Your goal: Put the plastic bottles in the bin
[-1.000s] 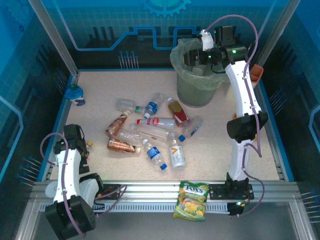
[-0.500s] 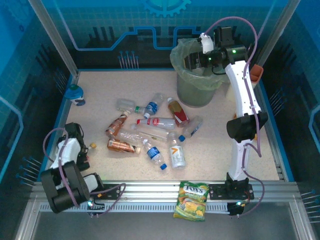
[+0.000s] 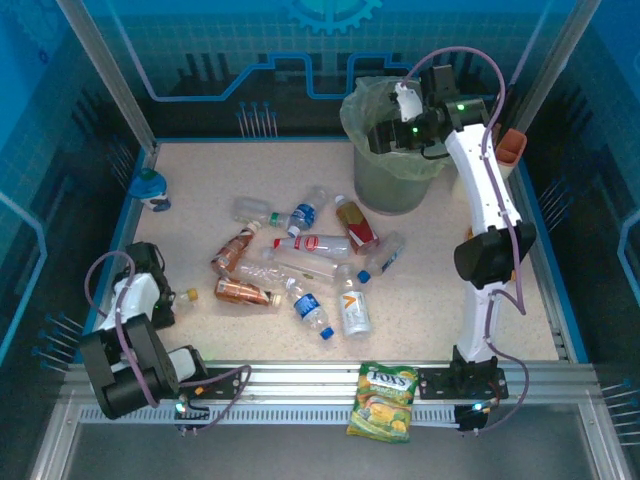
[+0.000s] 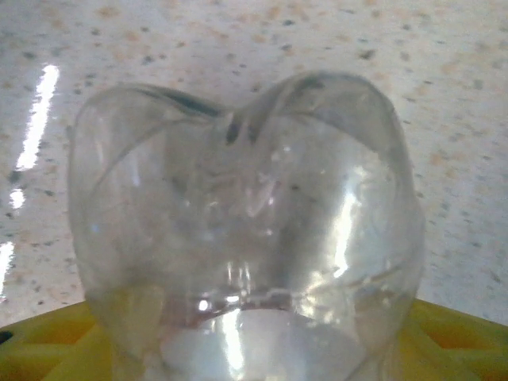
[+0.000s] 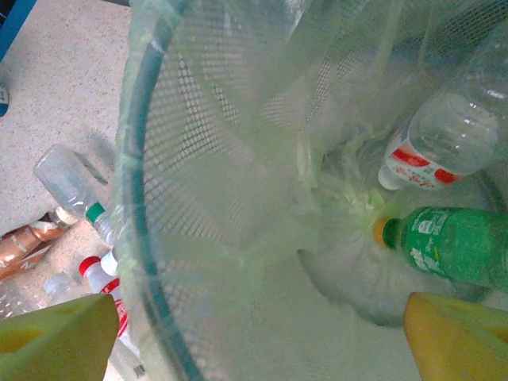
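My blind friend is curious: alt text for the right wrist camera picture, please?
A look down into a mesh bin lined with a pale green bag; a green bottle and a clear red-labelled bottle lie at the bottom. More bottles lie on the table outside, at left.

The speckled beige table (image 3: 200, 180) carries a loose scatter of bottles (image 3: 318, 243) around its middle, all lying on their sides, several touching. A copper-brown bottle (image 3: 243, 292) lies at the scatter's near left edge. A white bottle (image 3: 354, 310) lies at its near right, just beside a blue-labelled one (image 3: 312, 310). The bin (image 3: 390, 185) stands upright at the far right, near the scatter. One clear bottle (image 4: 238, 230) lies at the near left, well apart from the rest. A small blue-topped object (image 3: 148, 187) sits by the far left corner.
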Robot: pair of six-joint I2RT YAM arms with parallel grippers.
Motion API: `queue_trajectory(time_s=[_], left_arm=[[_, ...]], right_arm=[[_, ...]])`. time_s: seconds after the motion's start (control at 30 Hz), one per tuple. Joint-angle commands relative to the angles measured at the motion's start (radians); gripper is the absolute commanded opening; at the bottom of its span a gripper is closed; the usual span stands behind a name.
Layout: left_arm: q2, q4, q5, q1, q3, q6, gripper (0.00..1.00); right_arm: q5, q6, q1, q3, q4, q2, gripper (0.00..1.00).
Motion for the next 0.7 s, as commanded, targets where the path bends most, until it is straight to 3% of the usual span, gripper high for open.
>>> queue_trajectory(time_s=[0.0, 0.23, 0.4, 0.6, 0.67], left_arm=[[-0.051, 0.009, 0.045, 0.01, 0.019, 0.086, 0.64], [-0.154, -0.003, 0.171, -0.039, 0.11, 0.308, 0.59], [-0.149, 0.005, 0.311, -0.175, 0.255, 0.556, 0.54], [-0.07, 0.139, 0.656, -0.377, 0.427, 0.756, 0.51], [-0.037, 0.263, 0.773, -0.458, 0.447, 0.785, 0.5]], right_arm=[[-0.029, 0.025, 0.01, -0.037, 0.004, -0.099, 0.93], [-0.047, 0.038, 0.034, -0.11, -0.017, -0.194, 0.93], [-0.134, 0.063, 0.082, -0.116, -0.026, -0.227, 0.93], [-0.284, 0.127, 0.198, -0.062, -0.016, -0.178, 0.93], [-0.299, 0.164, 0.237, -0.066, 0.012, -0.161, 0.92]])
